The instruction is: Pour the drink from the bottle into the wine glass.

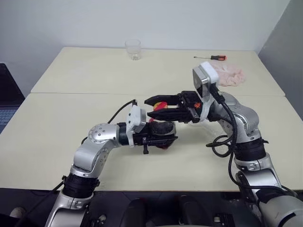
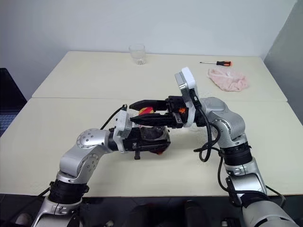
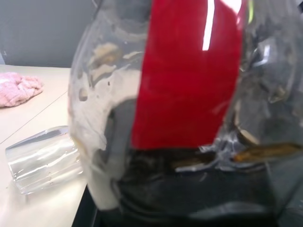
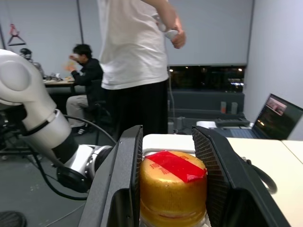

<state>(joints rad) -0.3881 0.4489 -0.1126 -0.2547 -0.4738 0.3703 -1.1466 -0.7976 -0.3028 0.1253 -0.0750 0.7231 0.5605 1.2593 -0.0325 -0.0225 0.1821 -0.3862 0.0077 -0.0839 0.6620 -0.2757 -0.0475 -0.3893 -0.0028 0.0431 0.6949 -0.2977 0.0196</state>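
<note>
Cap not off yet. My left gripper [image 2: 158,138] clamps bottle [image 2: 152,134] sideways well above table [image 2: 71,75]; right gripper [image 4: 171,182] fingers straddle cap [image 4: 173,187]. Unscrew, then pour. No stemmed glass in sight, just tumbler [image 2: 137,54] far back and another clear glass nearer.

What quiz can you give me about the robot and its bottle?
1. True or false: the left gripper holds the bottle by its body.
2. The right gripper has its jaws closed around which thing? A. the yellow cap. B. the screwdriver. C. the pink cloth.
3. Fill in: at the far edge of the table stands a clear ____.

Key: 1 true. 2 A. 3 glass.
</note>
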